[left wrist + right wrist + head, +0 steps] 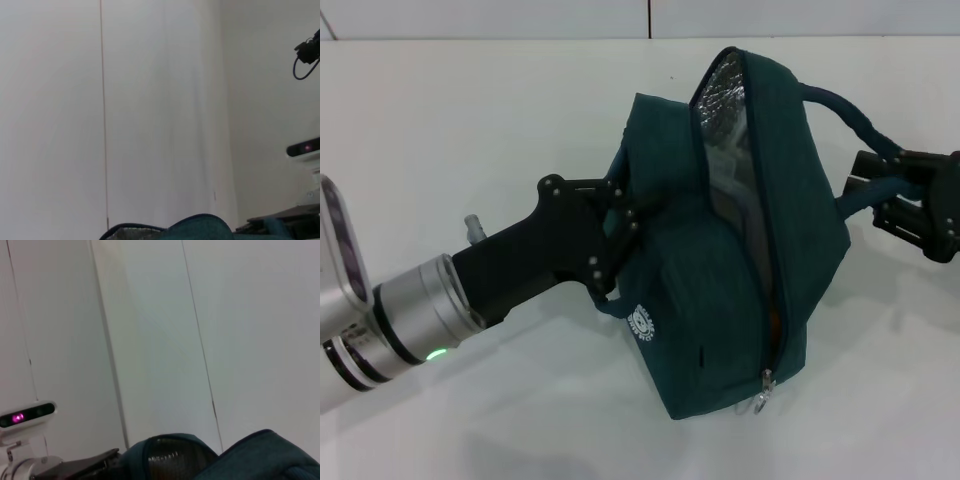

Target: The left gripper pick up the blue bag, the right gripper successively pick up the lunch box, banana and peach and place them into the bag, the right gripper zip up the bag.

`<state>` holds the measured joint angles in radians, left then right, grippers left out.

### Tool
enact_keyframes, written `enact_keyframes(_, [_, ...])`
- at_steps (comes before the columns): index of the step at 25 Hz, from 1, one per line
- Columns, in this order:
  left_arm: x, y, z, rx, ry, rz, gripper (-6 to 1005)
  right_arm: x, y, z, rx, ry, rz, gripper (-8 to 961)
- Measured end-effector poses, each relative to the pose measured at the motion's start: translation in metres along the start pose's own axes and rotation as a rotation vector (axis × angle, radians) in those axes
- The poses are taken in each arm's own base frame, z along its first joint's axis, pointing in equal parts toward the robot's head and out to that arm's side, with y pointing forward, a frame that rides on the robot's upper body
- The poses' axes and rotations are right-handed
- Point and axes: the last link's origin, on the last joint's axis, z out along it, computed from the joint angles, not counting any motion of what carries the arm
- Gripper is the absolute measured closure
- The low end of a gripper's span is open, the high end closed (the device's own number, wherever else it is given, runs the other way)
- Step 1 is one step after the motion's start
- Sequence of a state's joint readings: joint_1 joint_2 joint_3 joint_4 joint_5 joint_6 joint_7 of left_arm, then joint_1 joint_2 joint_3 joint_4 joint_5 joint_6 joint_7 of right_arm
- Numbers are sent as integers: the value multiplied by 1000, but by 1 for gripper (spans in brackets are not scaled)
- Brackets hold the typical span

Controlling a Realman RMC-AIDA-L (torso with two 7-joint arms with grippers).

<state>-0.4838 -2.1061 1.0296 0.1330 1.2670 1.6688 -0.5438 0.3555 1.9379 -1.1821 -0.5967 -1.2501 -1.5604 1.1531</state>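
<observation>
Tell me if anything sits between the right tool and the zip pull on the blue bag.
Nothing separate does. The right tool is at the far handle on the blue bag, while the zip pull hangs at the near end. The bag's own body lies between them. The left tool grips the opposite side.

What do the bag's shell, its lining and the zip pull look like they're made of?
The bag, held between the left gripper and the right gripper, looks like matte woven fabric: dark teal, with soft folds. Its lining seems to be foil-faced insulation: silvery, shiny and crinkled. The zip pull is probably metal, given its grey glint.
</observation>
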Motion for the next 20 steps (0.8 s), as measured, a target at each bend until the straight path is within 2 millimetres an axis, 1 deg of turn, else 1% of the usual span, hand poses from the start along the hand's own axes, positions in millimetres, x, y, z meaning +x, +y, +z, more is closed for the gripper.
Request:
enact_keyframes(7, [-1, 0, 0, 15, 3, -6, 967, 2, 0, 0, 4, 8, -7, 606])
enact_keyframes(10, [-1, 1, 0, 15, 2, -5, 967, 4, -1, -13, 27, 27, 17, 545])
enact_keyframes(12, [-1, 0, -1, 14, 2, -4, 967, 4, -2, -24, 42, 30, 20, 432])
enact_keyframes(13, [-1, 0, 0, 13, 1, -3, 967, 4, -2, -26, 43, 31, 20, 375])
enact_keyframes(17, [-1, 0, 0, 13, 1, -2, 967, 5, 3, -38, 16, 51, 3, 361])
enact_keyframes(20, [-1, 0, -1, 14, -1, -2, 967, 5, 13, -44, -59, 74, -33, 356])
